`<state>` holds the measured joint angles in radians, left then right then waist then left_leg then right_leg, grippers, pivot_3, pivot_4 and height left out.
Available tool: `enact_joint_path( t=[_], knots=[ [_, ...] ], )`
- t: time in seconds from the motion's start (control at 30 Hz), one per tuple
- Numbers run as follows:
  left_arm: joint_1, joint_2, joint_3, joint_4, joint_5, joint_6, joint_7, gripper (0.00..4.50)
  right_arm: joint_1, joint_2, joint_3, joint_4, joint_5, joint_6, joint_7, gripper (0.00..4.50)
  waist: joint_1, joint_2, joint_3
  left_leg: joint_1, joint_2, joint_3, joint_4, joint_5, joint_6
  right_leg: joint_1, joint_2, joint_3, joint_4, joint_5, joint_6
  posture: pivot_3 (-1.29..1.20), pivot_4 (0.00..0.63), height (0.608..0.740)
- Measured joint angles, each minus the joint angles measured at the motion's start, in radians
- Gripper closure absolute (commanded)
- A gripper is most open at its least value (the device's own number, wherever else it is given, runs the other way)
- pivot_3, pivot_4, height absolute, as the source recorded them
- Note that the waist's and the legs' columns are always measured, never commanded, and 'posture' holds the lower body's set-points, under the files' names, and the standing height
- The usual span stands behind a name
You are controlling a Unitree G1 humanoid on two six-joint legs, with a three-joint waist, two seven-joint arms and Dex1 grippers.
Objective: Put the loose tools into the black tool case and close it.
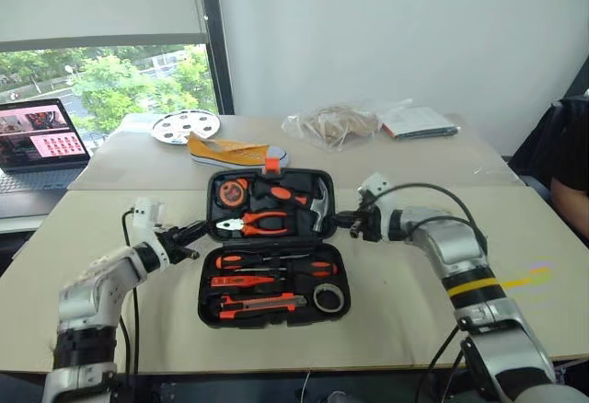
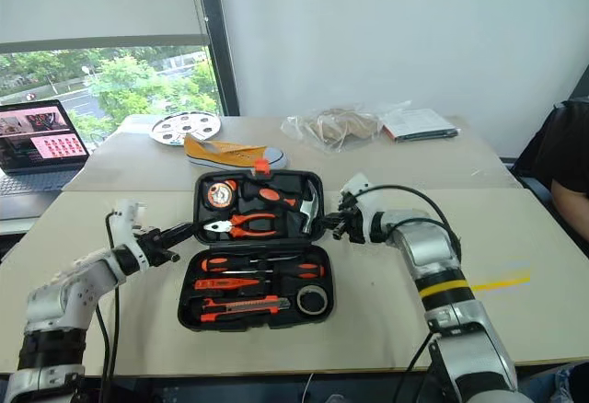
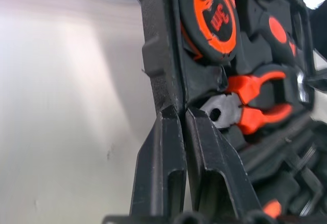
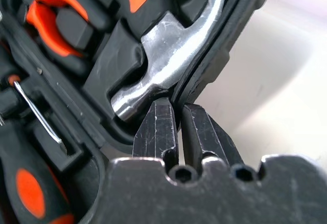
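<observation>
The left gripper [image 1: 201, 231] is seen with jaws closed on the left rim of the raised lid of the black tool case [image 1: 273, 247], which lies open at mid-tabletop [image 1: 386, 302]. In the lower half, two screwdrivers [image 1: 276, 263], a utility knife [image 1: 262, 305] and a ring-shaped roll [image 1: 328, 298] are seated. The right gripper [image 1: 342, 223] is clamped, jaws narrow, on the lid's right rim beside the hammer [image 4: 168, 70].

Your two head views look forward and down over the desk [image 1: 386, 311], both showing the open black tool case [image 1: 273, 248]. Your wrist views sit very close — left at the lid's left rim, right at the hammer [image 4: 168, 60] side.
</observation>
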<state>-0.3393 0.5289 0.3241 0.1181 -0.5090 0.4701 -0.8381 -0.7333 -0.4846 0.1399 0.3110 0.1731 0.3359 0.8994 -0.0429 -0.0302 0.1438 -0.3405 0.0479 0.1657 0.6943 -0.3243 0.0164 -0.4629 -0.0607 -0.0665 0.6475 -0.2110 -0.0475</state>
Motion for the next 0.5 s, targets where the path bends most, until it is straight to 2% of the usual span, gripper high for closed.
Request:
enact_joint_path(
  t=[0.17, 0.37, 0.43, 0.5],
  knots=[
    [0.202, 0.039, -0.05, -0.077, 0.15, -0.453, -0.143, 4.46, 0.135, -0.101, 0.046, -0.011, -0.136, -0.517, 0.015, 4.5, 0.004, 0.0, 0.0, -0.001, 0.0, 0.004, -0.005, 0.0, 0.0, 0.0, 0.0, -0.002, -0.006, -0.001, 0.001, 0.0, 0.15, 0.74],
    [0.322, 0.084, -0.089, -0.052, 0.286, -0.872, -0.178, 4.46, 0.197, -0.152, 0.063, 0.09, -0.276, -0.927, -0.081, 4.5, 0.019, 0.001, -0.002, 0.007, 0.001, 0.005, -0.005, -0.001, 0.001, 0.007, -0.002, 0.001, -0.006, -0.002, 0.0, 0.0, 0.15, 0.74],
    [0.35, 0.108, -0.102, -0.031, 0.295, -0.959, -0.186, 4.5, 0.199, -0.152, 0.069, 0.128, -0.303, -1.003, -0.114, 3.67, 0.022, 0.001, -0.004, 0.009, 0.002, 0.003, -0.005, -0.001, 0.001, 0.008, -0.003, 0.003, -0.004, -0.002, 0.0, 0.0, 0.15, 0.74],
    [0.372, 0.14, -0.111, -0.02, 0.295, -1.004, -0.204, 3.75, 0.212, -0.159, 0.083, 0.167, -0.323, -1.024, -0.112, 3.02, 0.024, 0.002, -0.006, 0.011, 0.003, 0.003, -0.005, -0.001, 0.001, 0.009, -0.002, 0.004, -0.004, -0.002, -0.001, 0.0, 0.15, 0.74]
  ],
)
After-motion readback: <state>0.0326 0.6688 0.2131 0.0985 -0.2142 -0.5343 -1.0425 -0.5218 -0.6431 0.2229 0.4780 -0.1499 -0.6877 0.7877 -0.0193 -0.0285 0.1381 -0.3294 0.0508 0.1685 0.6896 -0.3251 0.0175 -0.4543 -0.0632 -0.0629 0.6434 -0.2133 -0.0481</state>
